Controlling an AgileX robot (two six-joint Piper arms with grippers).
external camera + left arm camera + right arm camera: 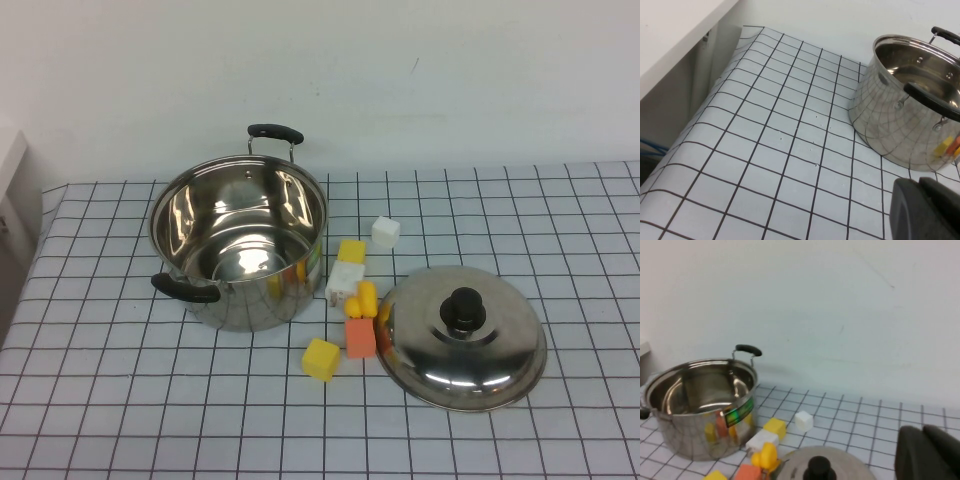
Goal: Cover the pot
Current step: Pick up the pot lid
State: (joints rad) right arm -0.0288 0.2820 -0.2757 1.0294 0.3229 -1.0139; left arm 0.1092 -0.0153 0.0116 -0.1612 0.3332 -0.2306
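Note:
The shiny steel pot with two black loop handles stands open and empty at the table's left middle. It also shows in the left wrist view and the right wrist view. The domed steel lid with a black knob lies on the table to the pot's right, and its edge shows in the right wrist view. Neither gripper shows in the high view. My left gripper is shut and empty, left of the pot. My right gripper is shut and empty, above the table near the lid.
Small blocks lie between pot and lid: a white cube, a yellow block, a white block, an orange block and a yellow cube. A white wall stands behind. The table's left edge is close to the pot.

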